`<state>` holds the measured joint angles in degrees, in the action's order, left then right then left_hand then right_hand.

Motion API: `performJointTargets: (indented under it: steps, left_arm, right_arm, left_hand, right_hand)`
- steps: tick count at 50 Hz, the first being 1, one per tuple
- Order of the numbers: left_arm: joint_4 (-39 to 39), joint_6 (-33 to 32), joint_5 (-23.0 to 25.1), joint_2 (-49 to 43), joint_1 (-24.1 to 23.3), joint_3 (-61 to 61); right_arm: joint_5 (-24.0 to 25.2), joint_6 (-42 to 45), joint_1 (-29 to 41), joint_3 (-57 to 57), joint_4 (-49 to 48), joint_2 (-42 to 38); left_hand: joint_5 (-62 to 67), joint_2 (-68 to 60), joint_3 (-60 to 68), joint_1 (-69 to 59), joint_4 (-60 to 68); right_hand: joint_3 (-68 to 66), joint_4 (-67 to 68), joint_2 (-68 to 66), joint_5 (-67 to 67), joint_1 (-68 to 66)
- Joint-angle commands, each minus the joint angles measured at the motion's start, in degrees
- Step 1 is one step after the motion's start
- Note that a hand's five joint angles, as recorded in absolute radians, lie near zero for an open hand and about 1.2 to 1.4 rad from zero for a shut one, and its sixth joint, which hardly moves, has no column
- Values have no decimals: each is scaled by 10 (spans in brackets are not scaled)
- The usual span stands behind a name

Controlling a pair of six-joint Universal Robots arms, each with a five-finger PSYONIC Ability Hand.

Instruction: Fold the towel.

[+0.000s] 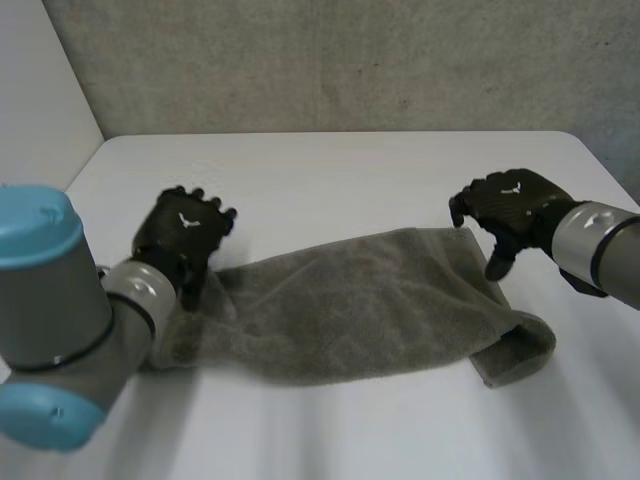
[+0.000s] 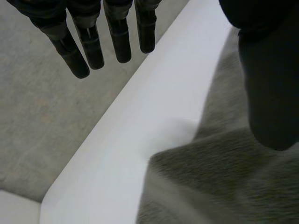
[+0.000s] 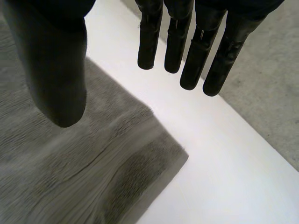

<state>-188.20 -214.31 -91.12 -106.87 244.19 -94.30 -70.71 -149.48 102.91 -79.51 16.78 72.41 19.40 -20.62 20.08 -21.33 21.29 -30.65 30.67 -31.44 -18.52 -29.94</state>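
One grey towel [image 1: 350,305] lies stretched from left to right across the middle of the white table [image 1: 330,165], rumpled, with its near right end doubled into a thick fold [image 1: 515,350]. The left hand [image 1: 185,238] sits at the towel's left end, over its far edge, back upward. In the left wrist view its fingers [image 2: 119,42] are straight and well apart from the thumb [image 2: 271,93], so the hand is wide and holds nothing. The thumb hangs over the cloth, and the fingers reach past it toward the table's edge and the grey wall [image 1: 350,60] beyond. The right hand [image 1: 510,208] is at the towel's far right corner [image 3: 154,154]. In the right wrist view its fingers [image 3: 177,42] are also straight and apart from the thumb [image 3: 58,79], wide and holding nothing. The thumb is above the cloth, the fingers are above bare table, and the corner lies flat on the table below the gap between them. Whether either thumb touches the cloth I cannot tell
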Motion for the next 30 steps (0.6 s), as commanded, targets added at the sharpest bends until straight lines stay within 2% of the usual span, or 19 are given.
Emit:
performJointTargets:
  steps: [1, 8, 11, 13, 21, 30]
  left_arm:
    - [6, 3, 23, -80, 63, 74]
    - [11, 14, 25, -170, 114, 144]
    - [16, 21, 25, -185, 121, 157]
    - [39, 34, 34, -207, 133, 176]
    - [75, 55, 95, -225, 137, 191]
    - [75, 55, 103, -243, 135, 205]
  right_arm:
    - [0, -55, 7, 62, -33, -87]
    - [0, -92, 7, 125, -35, -167]
    - [0, -99, 7, 150, -39, -201]
    - [-2, -96, 8, 168, -46, -230]
    - [-4, -100, 8, 185, -64, -270]
    - [-7, -102, 8, 187, -112, -282]
  left_hand:
    - [-84, -3, 9, 4, -3]
    - [-81, -7, 12, 0, 0]
    - [-84, -4, 9, 3, -3]
    - [-93, 5, 1, 12, -11]
    - [-94, 6, -1, 14, -13]
    - [-96, 8, -3, 15, -15]
  right_hand:
    - [26, -26, 34, 4, 19]
    - [48, -48, 55, 26, 40]
    - [69, -70, 77, 48, 62]
    - [78, -78, 86, 56, 71]
    - [86, -86, 94, 65, 79]
    - [116, -117, 124, 95, 109]
